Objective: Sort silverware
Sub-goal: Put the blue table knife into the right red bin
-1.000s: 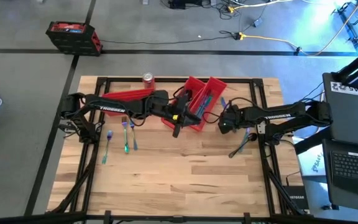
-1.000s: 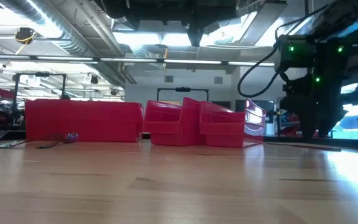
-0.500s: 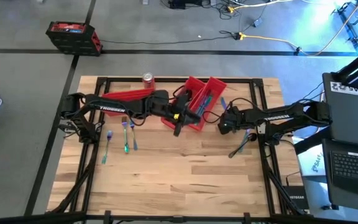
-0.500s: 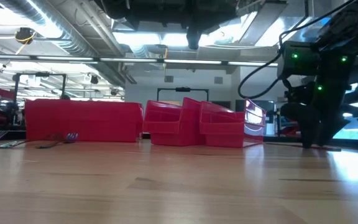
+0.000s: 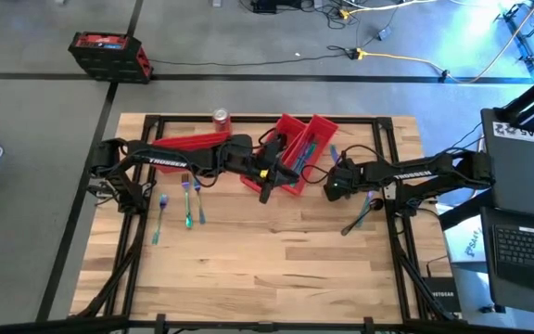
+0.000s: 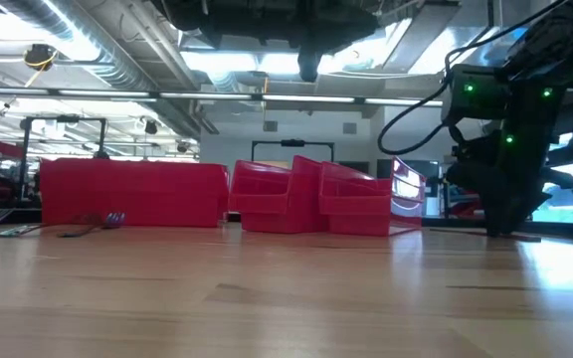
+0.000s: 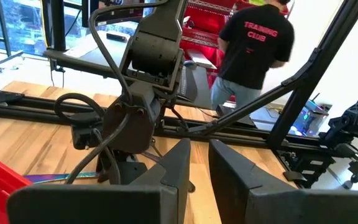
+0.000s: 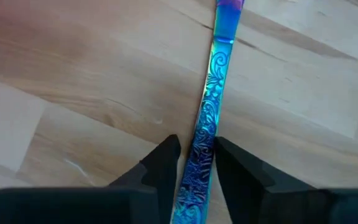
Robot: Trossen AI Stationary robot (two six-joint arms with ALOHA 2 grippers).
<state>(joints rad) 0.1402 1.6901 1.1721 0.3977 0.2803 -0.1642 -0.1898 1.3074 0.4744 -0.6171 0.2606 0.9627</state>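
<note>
A: Seen on the light wooden slatted table (image 5: 248,250), left side? Three slender iridescent blue-teal pieces of silverware (image 5: 185,202) lying side by side on the boards, near the left arm's base.

B: Confirmed. Behind them, a long red plastic bin (image 5: 193,141) lying at an angle and a red soda can (image 5: 221,117) standing at the far edge.

A: And the left gripper (image 5: 265,190)?

B: Reached toward mid-table, raised just beside the cluster of small red plastic bins (image 5: 290,153). Fingers (image 7: 173,168) close together with only a narrow gap, clasping nothing.

A: Anything in those bins?

B: At least one teal utensil (image 5: 306,148) lying inside one of them.

A: Further right?

B: Right gripper (image 5: 333,187) down low at the table, just right of the bins. In its wrist view, fingers (image 8: 160,163) set on either side of a slim iridescent blue handle with embossed floral scrollwork (image 8: 207,137), lying flat on the wood, the fingers still partly open around it.

A: Clenched on it, then?

B: Not yet, handle still flat on the table. One more dark slender utensil (image 5: 358,219) lying loose near that arm. Beyond the table, a person in a dark shirt (image 7: 253,46) standing, back turned.
</note>
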